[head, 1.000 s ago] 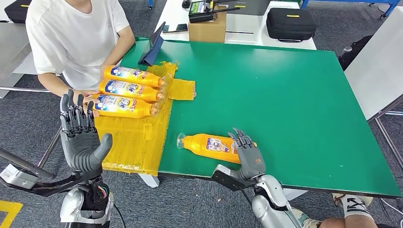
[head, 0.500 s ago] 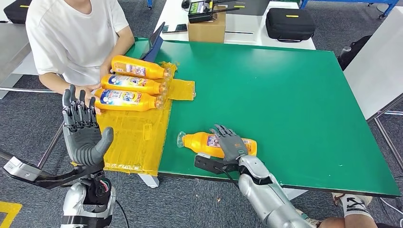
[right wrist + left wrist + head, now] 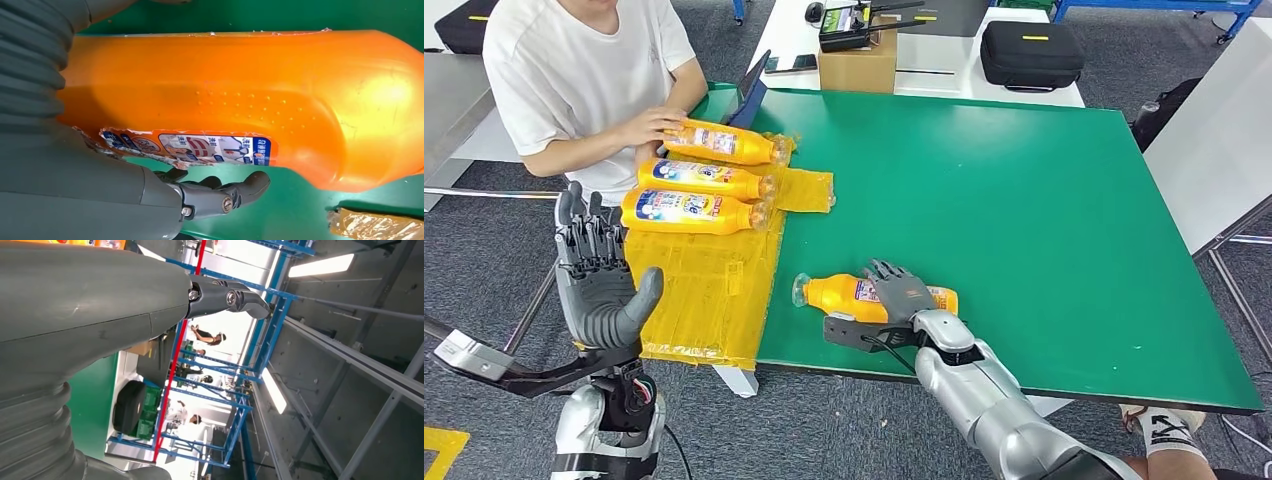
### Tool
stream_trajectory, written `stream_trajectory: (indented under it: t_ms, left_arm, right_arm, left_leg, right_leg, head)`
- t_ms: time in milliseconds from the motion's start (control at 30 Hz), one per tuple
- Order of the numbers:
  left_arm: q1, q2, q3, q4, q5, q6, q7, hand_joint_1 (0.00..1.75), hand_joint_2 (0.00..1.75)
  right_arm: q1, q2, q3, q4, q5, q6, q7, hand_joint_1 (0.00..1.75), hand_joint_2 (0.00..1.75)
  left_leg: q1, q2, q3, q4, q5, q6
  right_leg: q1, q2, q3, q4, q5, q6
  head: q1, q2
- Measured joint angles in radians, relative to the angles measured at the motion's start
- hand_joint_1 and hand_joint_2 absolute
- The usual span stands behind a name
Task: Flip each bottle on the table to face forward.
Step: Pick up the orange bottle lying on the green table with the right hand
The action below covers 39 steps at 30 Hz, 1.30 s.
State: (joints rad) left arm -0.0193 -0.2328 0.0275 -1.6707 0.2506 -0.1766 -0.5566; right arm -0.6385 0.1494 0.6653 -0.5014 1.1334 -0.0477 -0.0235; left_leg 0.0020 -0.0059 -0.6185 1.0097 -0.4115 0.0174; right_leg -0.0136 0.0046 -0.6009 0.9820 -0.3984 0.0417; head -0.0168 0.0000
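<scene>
An orange bottle (image 3: 829, 296) lies on its side near the front edge of the green table (image 3: 1024, 200), cap to the left. My right hand (image 3: 902, 296) lies over its middle, fingers draped across the top. In the right wrist view the fingers curl along the side of the bottle (image 3: 250, 90), beside a torn label. Three more orange bottles (image 3: 724, 143) (image 3: 699, 178) (image 3: 686, 210) lie in a row on a yellow sheet (image 3: 709, 290) at the left. My left hand (image 3: 602, 290) is raised off the table's left edge, fingers apart and holding nothing.
A person in a white shirt (image 3: 574, 70) sits at the table's far left with a hand on the farthest bottle. A tablet (image 3: 752, 92) leans at the back left. A cardboard box (image 3: 856, 65) and a black case (image 3: 1031, 53) stand on the table behind.
My right hand came in from the bottle's right end and settled over its middle. The person lifted and turned the farthest bottle in the row. The left hand barely moved.
</scene>
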Motion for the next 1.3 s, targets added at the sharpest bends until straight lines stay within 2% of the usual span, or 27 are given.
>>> stream_trajectory:
  t_ms: [233, 500, 667, 767, 967, 1300]
  left_arm:
    - [0.004, -0.002, 0.007, 0.000, -0.010, -0.001, -0.003, 0.00, 1.75]
    - [0.043, -0.003, 0.029, -0.032, -0.034, -0.019, -0.013, 0.00, 1.75]
    - [0.075, -0.009, 0.039, -0.065, -0.044, -0.028, -0.024, 0.00, 1.75]
    - [0.090, -0.010, 0.045, -0.081, -0.044, -0.030, -0.028, 0.00, 1.75]
    - [0.114, -0.012, 0.056, -0.107, -0.044, -0.031, -0.033, 0.00, 1.75]
    - [0.130, -0.023, 0.074, -0.130, -0.044, -0.038, -0.034, 0.00, 1.75]
  right_arm:
    - [-0.016, 0.004, 0.024, 0.013, 0.037, 0.024, 0.036, 0.00, 1.75]
    - [-0.004, 0.002, 0.070, -0.015, 0.070, -0.026, 0.052, 0.00, 1.75]
    - [0.079, -0.028, 0.080, -0.146, 0.093, -0.131, 0.053, 0.00, 1.75]
    - [0.139, -0.058, 0.075, -0.262, 0.121, -0.163, 0.076, 0.00, 1.75]
    - [0.233, -0.118, 0.038, -0.420, 0.178, -0.138, 0.102, 0.00, 1.75]
    - [0.306, -0.167, -0.003, -0.508, 0.211, -0.109, 0.117, 0.00, 1.75]
  left_leg:
    - [0.000, 0.000, 0.001, 0.000, 0.000, 0.000]
    - [0.000, 0.000, 0.002, 0.000, 0.000, 0.000]
    - [0.000, -0.002, -0.001, 0.000, 0.000, 0.000]
    - [0.000, -0.002, -0.003, 0.000, 0.000, 0.000]
    - [0.000, -0.003, -0.005, 0.000, -0.001, 0.000]
    - [0.000, -0.003, -0.006, 0.000, -0.001, 0.000]
  right_leg:
    - [0.000, 0.000, 0.002, 0.000, 0.000, 0.000]
    - [0.000, 0.001, 0.001, 0.000, 0.000, 0.000]
    - [0.000, 0.000, 0.000, 0.000, 0.000, 0.000]
    - [0.000, 0.000, -0.002, 0.000, 0.000, 0.000]
    - [0.000, 0.000, -0.004, 0.000, 0.000, 0.000]
    - [0.000, 0.000, -0.005, 0.000, 0.000, 0.000]
  head:
    - [0.000, 0.000]
    - [0.000, 0.000]
    - [0.000, 0.000]
    - [0.000, 0.000]
    - [0.000, 0.000]
    - [0.000, 0.000]
